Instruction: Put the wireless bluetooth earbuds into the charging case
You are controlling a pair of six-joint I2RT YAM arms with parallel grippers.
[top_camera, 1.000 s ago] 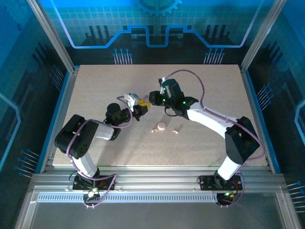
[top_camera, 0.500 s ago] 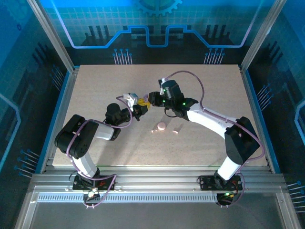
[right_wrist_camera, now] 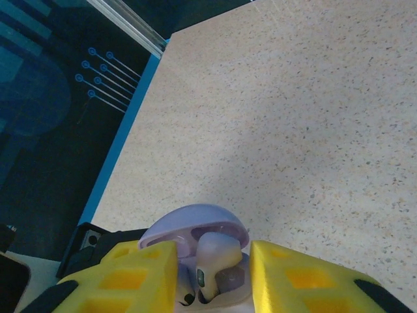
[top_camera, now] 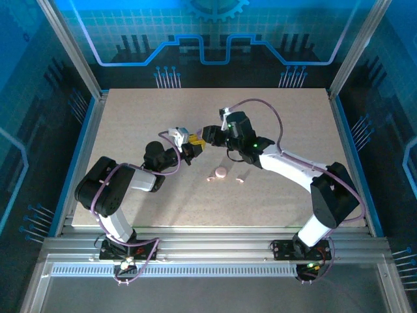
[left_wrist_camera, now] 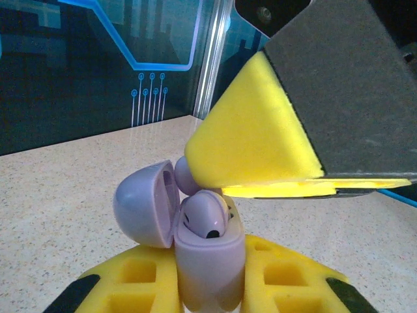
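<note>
Earbud [right_wrist_camera: 212,257] in case [right_wrist_camera: 195,220] lies inside right end effector [right_wrist_camera: 214,253].

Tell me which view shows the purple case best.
Left wrist: the purple case stands open in the left hand, lid back, one bud seated. Right wrist sees its top between the right hand's fingers; the top view leaves it too small to read.
</note>
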